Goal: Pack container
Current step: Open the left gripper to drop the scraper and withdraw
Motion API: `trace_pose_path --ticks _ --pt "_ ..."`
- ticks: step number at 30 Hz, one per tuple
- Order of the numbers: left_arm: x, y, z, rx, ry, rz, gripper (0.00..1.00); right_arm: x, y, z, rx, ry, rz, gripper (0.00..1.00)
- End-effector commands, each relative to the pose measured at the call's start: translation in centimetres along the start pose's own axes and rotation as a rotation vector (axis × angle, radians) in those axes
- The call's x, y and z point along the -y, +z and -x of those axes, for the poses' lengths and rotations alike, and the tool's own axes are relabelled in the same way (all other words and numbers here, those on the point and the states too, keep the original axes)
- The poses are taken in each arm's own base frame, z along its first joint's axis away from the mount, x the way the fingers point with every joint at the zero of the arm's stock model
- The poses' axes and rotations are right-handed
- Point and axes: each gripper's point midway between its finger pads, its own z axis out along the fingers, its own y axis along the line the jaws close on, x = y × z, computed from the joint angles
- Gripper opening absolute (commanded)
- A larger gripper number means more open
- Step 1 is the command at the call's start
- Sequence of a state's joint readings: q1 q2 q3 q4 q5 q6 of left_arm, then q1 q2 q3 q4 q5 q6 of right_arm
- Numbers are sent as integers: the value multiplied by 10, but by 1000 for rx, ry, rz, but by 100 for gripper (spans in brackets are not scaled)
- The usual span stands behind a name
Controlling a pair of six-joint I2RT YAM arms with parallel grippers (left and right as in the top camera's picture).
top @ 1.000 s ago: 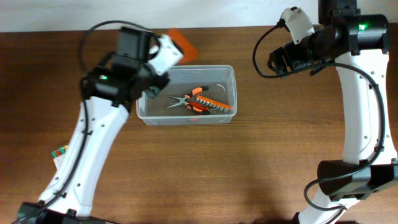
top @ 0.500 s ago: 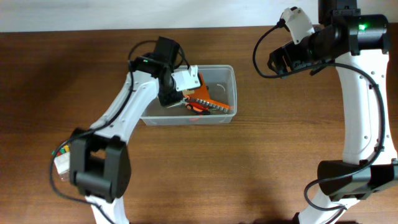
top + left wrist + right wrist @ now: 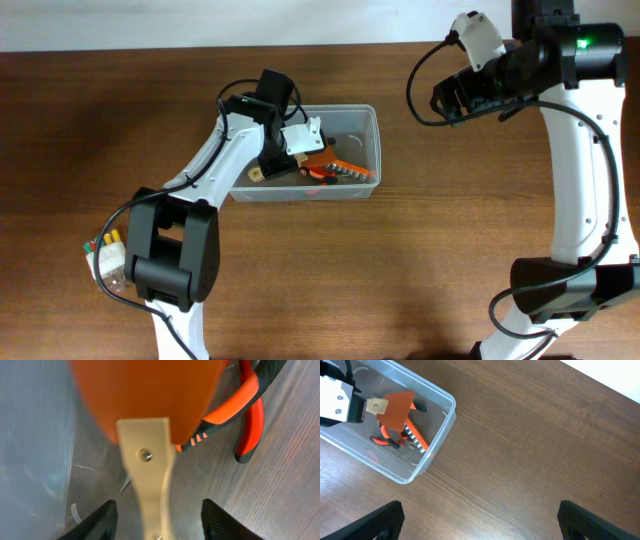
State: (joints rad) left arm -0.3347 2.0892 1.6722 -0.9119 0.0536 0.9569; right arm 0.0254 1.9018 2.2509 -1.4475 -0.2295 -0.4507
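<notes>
As the container [image 3: 340,192] rests on wooden table [image 3: 400,270], left end effector [image 3: 162,517] gapes; right end effector [image 3: 480,520] too.

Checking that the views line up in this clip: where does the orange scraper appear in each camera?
Overhead: scraper sits upper centre, inside the container.
Left wrist: the blade fills the top centre, and the pale handle runs down to the bottom edge.
Right wrist: upper left, inside the container.
Shared landmark: the pliers beside the blade.
</notes>
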Motion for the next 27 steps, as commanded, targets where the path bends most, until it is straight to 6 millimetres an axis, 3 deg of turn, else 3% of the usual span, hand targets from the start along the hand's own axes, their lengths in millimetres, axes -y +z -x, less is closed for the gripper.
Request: trace_pose_path --ticks 1,4,7,10,12,14,17,20,24,27 --pt "-8 -2 4 14 -66 18 65 3 2 -3 -11 8 -3 99" --pt "-26 -19 3 -1 -191 86 74 3 2 -3 -12 8 -2 99" --pt "-42 -55 5 11 -274 146 79 3 2 -4 -13 9 -2 99" --pt "-61 -110 -3 13 -378 252 93 3 2 -4 -14 9 -1 98" --pt "-62 -148 -15 20 -407 285 100 2 2 -4 -16 9 0 98" --pt "-62 -184 -31 48 -498 321 99 2 2 -4 -16 9 0 99" --pt "-59 -224 -66 72 -679 367 99 2 2 -4 -16 9 0 99" --pt "-48 -257 -122 67 -981 392 99 2 2 -4 -16 9 0 99" --pt "-16 -286 -196 0 -1338 398 99 2 2 -4 -16 9 0 99" --pt "5 -304 -231 -18 -1478 416 99 2 2 -4 -16 9 0 98"
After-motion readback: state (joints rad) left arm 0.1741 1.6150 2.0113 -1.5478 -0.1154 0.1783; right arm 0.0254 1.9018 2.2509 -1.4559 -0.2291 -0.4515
